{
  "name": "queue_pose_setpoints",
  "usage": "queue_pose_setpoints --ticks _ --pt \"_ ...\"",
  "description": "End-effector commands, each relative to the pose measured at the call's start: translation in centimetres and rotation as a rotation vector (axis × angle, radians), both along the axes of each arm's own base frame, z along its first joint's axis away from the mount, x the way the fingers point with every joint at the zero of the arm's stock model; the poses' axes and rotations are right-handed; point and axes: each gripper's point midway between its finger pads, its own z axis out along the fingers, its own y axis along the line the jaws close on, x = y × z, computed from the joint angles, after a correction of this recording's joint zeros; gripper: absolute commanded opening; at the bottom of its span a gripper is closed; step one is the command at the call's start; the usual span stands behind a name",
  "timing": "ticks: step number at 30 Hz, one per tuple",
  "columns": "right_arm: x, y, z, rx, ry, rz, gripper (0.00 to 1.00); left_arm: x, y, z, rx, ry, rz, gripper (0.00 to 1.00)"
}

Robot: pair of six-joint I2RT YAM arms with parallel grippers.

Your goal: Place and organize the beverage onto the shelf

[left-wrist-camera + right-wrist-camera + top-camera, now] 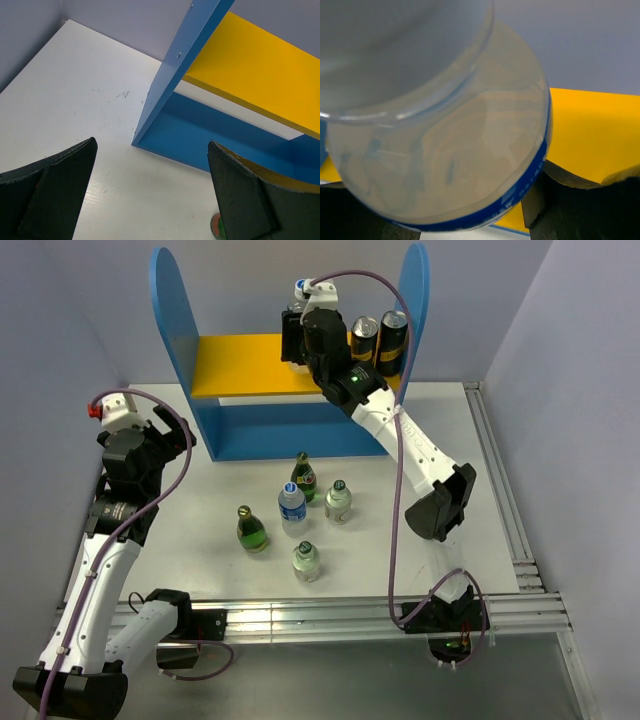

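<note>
bottle [445, 150]: judged light, slippery | is clamped at labelled body by right gripper [300, 335] | left gripper [151, 165] is spread, empty

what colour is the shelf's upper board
Yellow; the upper board shows best in the left wrist view.

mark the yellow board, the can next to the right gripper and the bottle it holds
yellow board [240, 365]: top view, bare left half
can [364, 337]: top view, its black side
bottle [445, 150]: right wrist view, clear wall
</note>
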Motion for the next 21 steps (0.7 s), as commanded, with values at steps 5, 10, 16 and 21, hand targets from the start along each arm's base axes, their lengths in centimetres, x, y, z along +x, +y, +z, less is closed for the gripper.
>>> queue_pose_setpoints --ticks 5,10,16,21 --pt "2.3 1.0 3.4 0.229 -0.109 0.027 0.00 -0.3 0.6 1.3 0.019 -0.040 0.022 0.99" --pt "3.2 2.1 0.7 0.209 -0.060 0.038 0.00 -0.3 0.7 1.3 0.016 -0.041 0.023 0.99" --pt "3.7 2.2 -1.3 0.167 -0.029 0.028 0.28 -0.2 0.7 1.2 0.013 -0.039 0.023 0.99" --pt "3.8 2.1 -2.1 0.138 -0.018 0.022 0.86 -0.2 0.8 1.4 0.010 -0.042 0.023 0.99"
